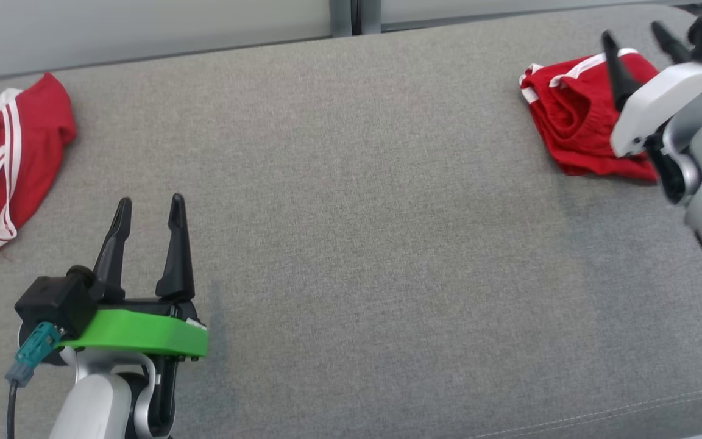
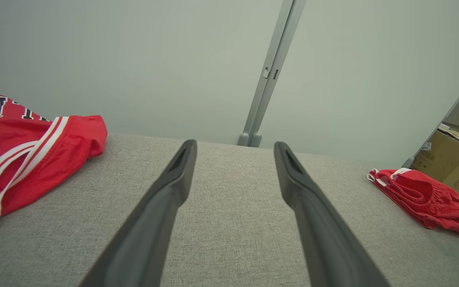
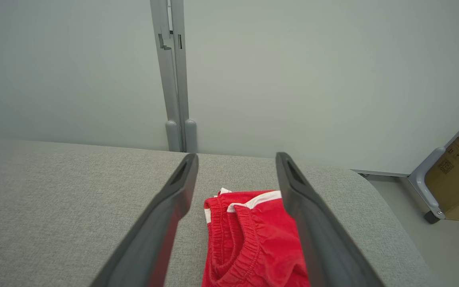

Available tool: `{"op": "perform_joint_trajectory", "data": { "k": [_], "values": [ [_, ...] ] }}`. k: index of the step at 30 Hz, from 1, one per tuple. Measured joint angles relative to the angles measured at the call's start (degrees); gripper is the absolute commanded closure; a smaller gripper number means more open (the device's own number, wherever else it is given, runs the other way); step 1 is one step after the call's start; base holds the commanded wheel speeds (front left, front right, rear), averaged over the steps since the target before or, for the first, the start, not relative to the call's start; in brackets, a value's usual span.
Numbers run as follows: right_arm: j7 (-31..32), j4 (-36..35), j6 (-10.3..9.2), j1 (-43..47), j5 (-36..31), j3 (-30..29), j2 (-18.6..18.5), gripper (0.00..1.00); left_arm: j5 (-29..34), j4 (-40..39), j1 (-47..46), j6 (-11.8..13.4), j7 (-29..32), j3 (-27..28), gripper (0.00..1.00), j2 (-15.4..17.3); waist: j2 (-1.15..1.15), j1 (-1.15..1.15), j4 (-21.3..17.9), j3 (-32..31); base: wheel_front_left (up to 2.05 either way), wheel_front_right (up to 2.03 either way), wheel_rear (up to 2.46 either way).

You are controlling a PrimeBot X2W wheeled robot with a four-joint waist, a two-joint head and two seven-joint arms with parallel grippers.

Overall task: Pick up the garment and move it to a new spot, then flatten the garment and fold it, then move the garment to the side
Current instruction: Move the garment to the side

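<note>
A red garment with white trim (image 1: 576,116) lies folded into a small bundle at the far right of the grey cushioned surface (image 1: 351,213). It also shows in the left wrist view (image 2: 424,199). My right gripper (image 1: 631,33) hangs open just above it, and the red cloth (image 3: 249,239) shows between and below its fingers, untouched. A second red garment (image 1: 3,158), a jersey with white stripes and dark lettering, lies rumpled at the left edge (image 2: 26,155). My left gripper (image 1: 151,200) stands open over bare cushion at the lower left, to the right of the jersey, with nothing between its fingers (image 2: 233,145).
A pale wall with a grey vertical post (image 3: 175,79) runs behind the surface. Past the rounded right end of the cushion stand a cardboard box (image 2: 452,163) and a grey frame leg on a castor (image 3: 428,191). A seam (image 1: 607,411) runs along the front edge.
</note>
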Motion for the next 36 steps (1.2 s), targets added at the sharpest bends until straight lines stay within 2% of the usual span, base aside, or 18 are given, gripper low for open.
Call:
{"op": "perform_joint_trajectory", "data": {
  "k": [10, 20, 30, 36],
  "values": [
    [-0.74, -6.39, -3.97, 9.22, 0.75, -3.47, 5.42, 0.00, -1.27, 2.16, 2.03, 0.54, -0.81, 2.00, 0.00, -1.51, 0.00, 0.00, 0.29, -4.79, 0.00, 0.00, 0.00],
    [-0.75, -19.15, -6.92, 14.47, -3.08, -12.04, 5.34, 0.00, 0.27, 3.81, 6.10, 1.02, -1.30, 2.98, 0.00, -1.46, 0.00, 0.00, 1.39, -7.72, 0.00, 0.00, 0.00],
    [-0.74, -28.78, -7.03, 27.42, -8.91, -18.22, 6.03, 0.00, 1.68, 4.71, 8.54, 1.08, -1.80, 2.94, 0.00, -1.72, 0.00, 0.00, 1.86, -9.99, 0.00, 0.00, 0.00],
    [-0.74, -31.38, -7.03, 34.27, -13.49, -23.54, 7.55, 0.00, 2.48, 4.68, 9.68, 1.09, -1.89, 2.94, 0.00, -1.92, 0.00, 0.00, 1.95, -11.18, 0.00, 0.00, 0.00]
  ]
}}
